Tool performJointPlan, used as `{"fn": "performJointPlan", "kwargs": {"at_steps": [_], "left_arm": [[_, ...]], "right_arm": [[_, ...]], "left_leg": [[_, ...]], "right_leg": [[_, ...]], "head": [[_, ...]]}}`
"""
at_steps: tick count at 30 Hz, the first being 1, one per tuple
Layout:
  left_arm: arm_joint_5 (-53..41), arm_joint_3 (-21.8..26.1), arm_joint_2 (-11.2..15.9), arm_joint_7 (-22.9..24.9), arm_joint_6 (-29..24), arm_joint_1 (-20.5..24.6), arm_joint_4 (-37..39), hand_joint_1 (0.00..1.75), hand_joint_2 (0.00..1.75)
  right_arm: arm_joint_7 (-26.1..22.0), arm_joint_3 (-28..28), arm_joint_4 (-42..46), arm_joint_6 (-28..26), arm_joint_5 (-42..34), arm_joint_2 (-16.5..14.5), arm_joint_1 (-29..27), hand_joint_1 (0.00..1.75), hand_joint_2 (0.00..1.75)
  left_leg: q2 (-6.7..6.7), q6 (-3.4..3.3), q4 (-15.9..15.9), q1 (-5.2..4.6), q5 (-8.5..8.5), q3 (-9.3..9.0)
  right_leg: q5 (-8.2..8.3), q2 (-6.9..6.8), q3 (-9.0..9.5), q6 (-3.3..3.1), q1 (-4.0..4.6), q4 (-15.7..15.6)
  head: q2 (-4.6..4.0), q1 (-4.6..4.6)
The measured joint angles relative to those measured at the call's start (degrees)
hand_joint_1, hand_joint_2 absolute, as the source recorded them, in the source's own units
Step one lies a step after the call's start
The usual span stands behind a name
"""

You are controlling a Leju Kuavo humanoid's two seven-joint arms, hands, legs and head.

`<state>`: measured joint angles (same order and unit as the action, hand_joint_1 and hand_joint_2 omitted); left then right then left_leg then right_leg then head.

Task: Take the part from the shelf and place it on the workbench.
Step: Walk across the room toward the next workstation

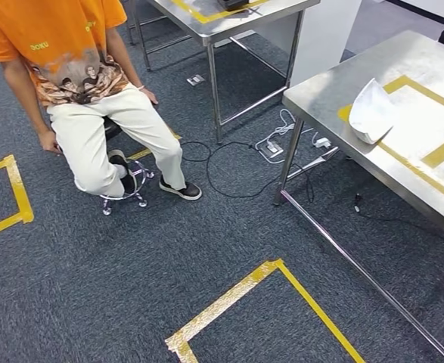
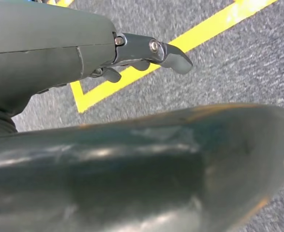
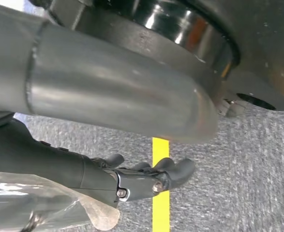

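Clear plastic-wrapped part (image 3: 41, 208) is lying alongside my right robot hand (image 3: 133, 179), long axis running the same way as the fingers (image 3: 176, 170), rounded end of the wrap pointing toward the fingertips and stopping short of them. The wrap is beside the palm, ending by the knuckles; the fingers are reaching out nearly straight over the carpet (image 3: 242, 183) and a yellow tape line (image 3: 160, 208), and I cannot tell whether they are gripping the part. My left robot hand (image 2: 140, 53) is hanging over the carpet with fingers stretched out, apart from the thumb, holding nothing. In the head view a white pouch (image 1: 371, 112) is lying on the steel worktop (image 1: 322, 94) at a taped corner, and a person (image 1: 88, 91) is sitting on a stool (image 1: 125, 193).
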<state>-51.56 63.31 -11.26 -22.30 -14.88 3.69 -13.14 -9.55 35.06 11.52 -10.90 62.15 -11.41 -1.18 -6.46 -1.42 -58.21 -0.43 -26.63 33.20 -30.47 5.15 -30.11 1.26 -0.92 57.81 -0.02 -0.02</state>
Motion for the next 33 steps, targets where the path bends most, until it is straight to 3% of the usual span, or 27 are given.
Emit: {"fn": "performJointPlan", "kwargs": {"at_steps": [2, 4, 6, 8, 9, 11, 12, 14, 15, 17, 19, 21, 23, 24, 25, 26, 28, 30, 32, 33], "left_arm": [[-0.1, 0.0, 0.1, -0.6, 0.0, 0.0, 0.0, 0.0, 0.0], [-0.4, 0.0, 0.1, -0.8, -0.1, 0.0, 0.0, 0.0, 0.0], [-0.8, -0.1, 0.1, -0.8, -0.4, 0.2, 0.0, 0.0, 0.0], [-1.0, -0.2, 0.0, -0.7, -0.7, 0.3, 0.0, 0.0, 0.0], [-1.1, -0.2, 0.0, -0.7, -0.9, 0.3, 0.0, 0.0, 0.0], [-1.2, -0.2, -0.1, -0.7, -1.1, 0.2, 0.0, 0.0, 0.0], [-1.2, -0.2, -0.1, -0.7, -1.3, 0.2, 0.0, 0.0, 0.0], [-1.3, -0.3, -0.1, -0.6, -1.5, 0.5, 0.0, 0.0, 0.0], [-1.3, -0.3, -0.1, -0.5, -1.7, 0.5, 0.0, 0.0, 0.0], [-1.3, -0.3, -0.1, -0.3, -1.9, 0.3, 0.0, 0.0, 0.0], [-1.2, -0.2, 0.0, -0.1, -2.0, 0.2, 0.0, 0.0, 0.0], [-1.2, -0.2, 0.0, 0.1, -2.0, 0.3, 0.0, 0.0, 0.0], [-1.2, -0.2, -0.1, 0.2, -2.0, 0.3, 0.0, 0.0, 0.0], [-1.2, -0.2, -0.1, 0.3, -2.0, 0.3, 0.0, 0.0, 0.0], [-1.2, -0.2, -0.1, 0.4, -2.0, 0.3, 0.0, 0.0, 0.0], [-1.2, -0.2, -0.1, 0.4, -2.1, 0.3, 0.0, 0.0, 0.0], [-1.2, -0.2, -0.1, 0.4, -2.0, 0.4, 0.0, 0.0, 0.0], [-1.1, -0.2, -0.1, 0.2, -1.9, 0.4, 0.0, 0.0, 0.0], [-1.0, -0.2, -0.1, 0.0, -1.8, 0.3, 0.0, 0.0, 0.0], [-0.9, -0.2, 0.0, -0.1, -1.7, 0.2, 0.0, 0.0, 0.0]], "right_arm": [[-0.2, 0.0, 0.0, 0.3, 0.2, 0.1, 0.0, 0.0, 0.0], [-0.4, 0.0, 0.0, 0.6, 0.3, 0.2, 0.1, 0.0, 0.0], [-0.5, 0.0, 0.0, 0.8, 0.3, 0.3, 0.0, 0.0, 0.0], [-0.6, 0.1, 0.0, 1.0, 0.1, 0.4, 0.0, 0.0, 0.0], [-0.7, 0.1, 0.0, 1.0, 0.0, 0.5, 0.0, 0.0, 0.0], [-1.0, 0.2, 0.0, 1.2, -0.2, 0.6, 0.2, 0.0, 0.0], [-1.2, 0.3, 0.0, 1.3, -0.3, 0.6, 0.3, 0.0, 0.0], [-1.4, 0.4, 0.0, 1.4, -0.4, 0.6, 0.4, 0.0, 0.0], [-1.4, 0.4, 0.0, 1.6, -0.4, 0.6, 0.4, 0.0, 0.0], [-1.4, 0.5, 0.0, 1.8, -0.4, 0.6, 0.7, 0.0, 0.0], [-1.4, 0.5, 0.0, 1.9, -0.4, 0.6, 0.9, 0.0, 0.0], [-1.4, 0.5, 0.0, 2.0, -0.4, 0.7, 0.9, 0.0, 0.0], [-1.3, 0.5, 0.0, 2.1, -0.3, 0.7, 0.7, 0.0, 0.0], [-1.3, 0.5, 0.0, 2.1, -0.2, 0.8, 0.7, 0.0, 0.0], [-1.2, 0.5, 0.0, 2.2, -0.1, 0.8, 0.6, 0.0, 0.0], [-1.2, 0.5, 0.0, 2.2, 0.1, 0.8, 0.6, 0.0, 0.0], [-1.0, 0.5, -0.1, 2.3, 0.3, 0.9, 0.6, 0.0, 0.0], [-0.9, 0.5, -0.1, 2.3, 0.3, 1.0, 0.7, 0.0, 0.0], [-0.7, 0.5, -0.1, 2.4, 0.4, 1.0, 0.8, 0.0, 0.0], [-0.7, 0.5, -0.1, 2.5, 0.4, 1.0, 0.9, 0.0, 0.0]], "left_leg": [[-0.67, 0.73, -0.2, 0.2, 0.15, 0.48], [1.62, 1.41, -2.8, 0.16, -1.56, 1.67], [4.72, 2.02, -9.5, 0.33, -5.21, 4.53], [5.65, 2.44, -15.3, 0.68, -7.38, 7.06], [5.86, 2.53, -15.6, 0.82, -6.95, 7.09], [6.92, 2.45, -10.3, 0.91, -3.57, 4.17], [8.34, 2.29, -6.4, 0.74, -2.04, 2.1], [10.52, 1.59, -1.1, 0.25, -0.71, -0.45], [10.78, 1.22, -0.4, -0.02, -0.9, -0.66], [9.6, 0.45, 0.0, -0.04, -0.75, -0.55], [8.43, -0.33, 0.5, 0.18, -0.4, -0.67], [7.2, -0.86, 0.7, 0.23, -0.2, -0.65], [5.7, -1.03, 0.6, 0.11, -0.18, -0.6], [4.91, -1.03, 0.6, 0.06, -0.18, -0.64], [4.09, -1.02, 0.6, 0.05, -0.19, -0.68], [3.27, -0.99, 0.5, 0.05, -0.21, -0.73], [1.72, -0.73, 0.1, 0.03, -0.34, -0.62], [0.53, -0.17, -0.1, 0.09, -0.3, -0.27], [-0.41, 0.51, -0.1, 0.27, -0.09, 0.03], [0.1, 0.81, -0.4, 0.27, -0.33, 0.2]], "right_leg": [[0.2, -1.37, 0.31, -0.55, 0.02, -0.4], [0.47, -3.03, 0.6, -1.23, -0.1, -0.8], [0.4, -4.82, 0.79, -1.55, 0.0, -0.9], [0.23, -6.65, 0.87, -1.62, 0.1, -0.9], [0.13, -7.48, 0.93, -1.58, 0.12, -0.9], [-0.13, -8.9, 1.25, -1.39, 0.13, -0.9], [-0.31, -9.52, 1.41, -1.18, 0.23, -0.8], [-0.75, -10.7, 1.67, -0.53, 0.53, -0.8], [-0.89, -11.32, 1.81, -0.2, 0.66, -0.8], [-1.18, -12.07, 2.16, 0.44, 0.58, -1.0], [-2.78, -9.7, 1.39, 0.96, 0.34, 0.9], [-6.21, -6.38, -1.77, 1.12, 0.24, 7.5], [-8.44, -5.38, -5.6, 1.1, 0.27, 14.6], [-8.01, -5.26, -6.53, 1.05, 0.27, 15.7], [-6.42, -5.12, -6.37, 0.98, 0.26, 14.5], [-4.03, -4.66, -5.19, 0.87, 0.23, 11.2], [-0.56, -2.34, -2.09, 0.6, 0.03, 3.6], [0.0, -0.89, -0.45, 0.37, -0.02, 0.2], [0.16, -1.75, -0.02, -0.09, 0.1, -0.1], [0.33, -2.38, 0.18, -0.44, 0.08, -0.3]], "head": [[0.0, 0.01], [0.0, -0.22], [0.0, -0.44], [0.0, -0.43], [0.0, -0.44], [0.0, -0.45], [0.0, -0.45], [0.0, -0.41], [0.0, -0.39], [0.0, -0.38], [0.0, -0.15], [0.0, 0.21], [0.0, 0.3], [0.0, 0.32], [0.0, 0.32], [0.0, 0.32], [0.0, 0.3], [0.0, 0.27], [0.0, 0.26], [0.0, 0.21]]}}
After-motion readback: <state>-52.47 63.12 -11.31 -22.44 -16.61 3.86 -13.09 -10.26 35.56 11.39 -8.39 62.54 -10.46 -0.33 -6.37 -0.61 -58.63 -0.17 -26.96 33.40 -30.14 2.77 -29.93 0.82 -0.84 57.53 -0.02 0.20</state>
